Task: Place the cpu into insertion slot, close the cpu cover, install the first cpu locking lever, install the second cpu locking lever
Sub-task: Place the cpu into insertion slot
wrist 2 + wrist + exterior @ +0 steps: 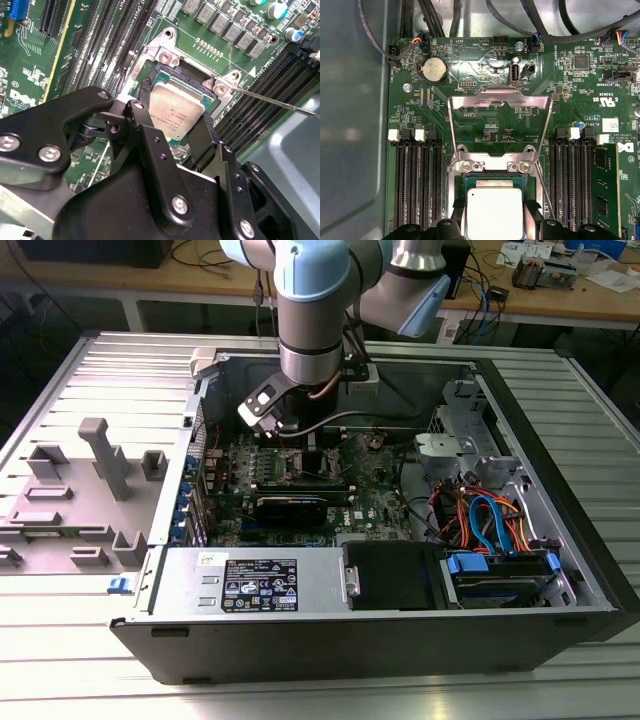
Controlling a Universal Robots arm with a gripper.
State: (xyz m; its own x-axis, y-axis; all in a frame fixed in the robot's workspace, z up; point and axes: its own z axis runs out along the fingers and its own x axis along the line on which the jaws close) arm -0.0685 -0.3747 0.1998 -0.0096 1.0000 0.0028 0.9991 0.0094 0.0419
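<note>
- Arm reaches down from the upper middle of the exterior view into the open computer case. Its wrist hangs over the motherboard, left of centre in that view.
- Gripper, second wrist view: black fingers set narrow, one on each of two opposite edges of the cpu. No gap shows at either edge, so I read it as pinching the chip.
- Gripping by the edges leaves the metal top bare and keeps the pads off the underside, which is probably why it is held this way.
- The cpu sits level and squared up inside the silver rim of the insertion slot. Cannot tell whether it is fully bedded or a hair above the socket floor.
- The cpu cover, first wrist view, is swung up and back on its hinge, with the board visible through its window. It has to stand open like this for the chip to go straight down. Not yet closed.
- One locking lever, a thin wire rod, sticks out unlatched beside the socket; released, it leaves the cover free.
- Long black memory slots flank the socket on both sides, with little side room for the fingers.
- Judgement: first step in hand; cover and both levers not yet done.
</note>
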